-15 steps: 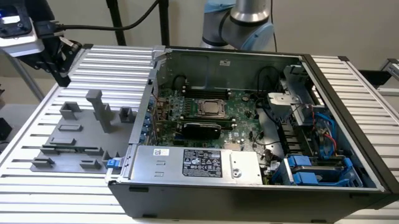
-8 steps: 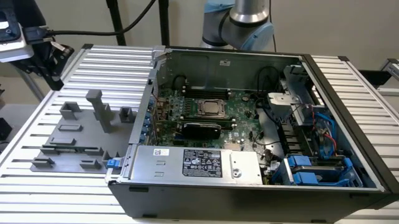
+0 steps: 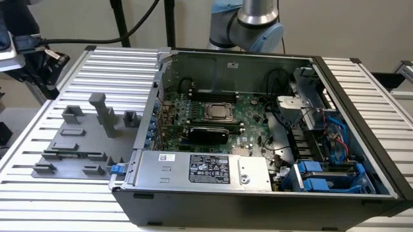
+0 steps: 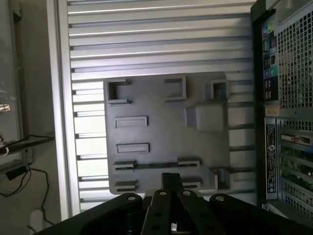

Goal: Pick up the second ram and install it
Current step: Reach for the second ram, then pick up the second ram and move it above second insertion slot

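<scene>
**Exterior view.** The robot arm (image 3: 248,21) is cut off by the edge at 12 o'clock, and its lower part is hidden behind the computer case (image 3: 258,208). The case is cropped at 6 o'clock. A black assembly with cables (image 3: 29,53) at 10 o'clock is cropped but can be identified as the gripper. The power supply label (image 3: 210,169) is too small to be read. Whether the memory slots (image 3: 210,90) are filled cannot be told.

**Wrist view.** The gripper (image 4: 169,182) is cut off by the edge. Part of the grey fixture tray (image 4: 166,127) is covered by it.
</scene>
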